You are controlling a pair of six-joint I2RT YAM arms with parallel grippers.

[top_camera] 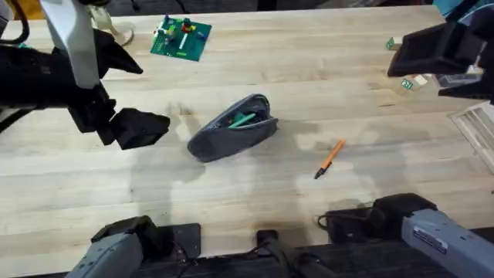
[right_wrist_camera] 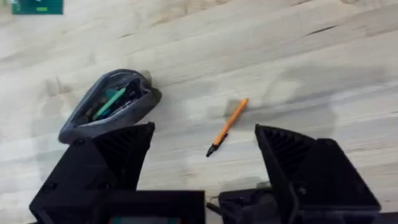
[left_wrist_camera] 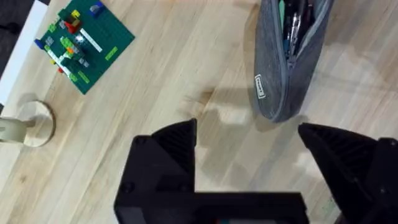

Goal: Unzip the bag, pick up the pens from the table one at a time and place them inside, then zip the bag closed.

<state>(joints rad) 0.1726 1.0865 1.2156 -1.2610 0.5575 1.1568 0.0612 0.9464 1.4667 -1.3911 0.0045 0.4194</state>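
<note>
You're partway through: the bag (top_camera: 231, 128) lies unzipped near the middle of the table (top_camera: 231, 201), and it already holds a few pens, one of them green. One orange pen (top_camera: 329, 158) is left out, lying near the bag at about its 4 o'clock. After that comes the zipping. Your left gripper (left_wrist_camera: 249, 149) hangs with its claw spread wide and empty by the bag's closed end; your right gripper (right_wrist_camera: 205, 155) is wide and empty well to the right of the orange pen.
</note>
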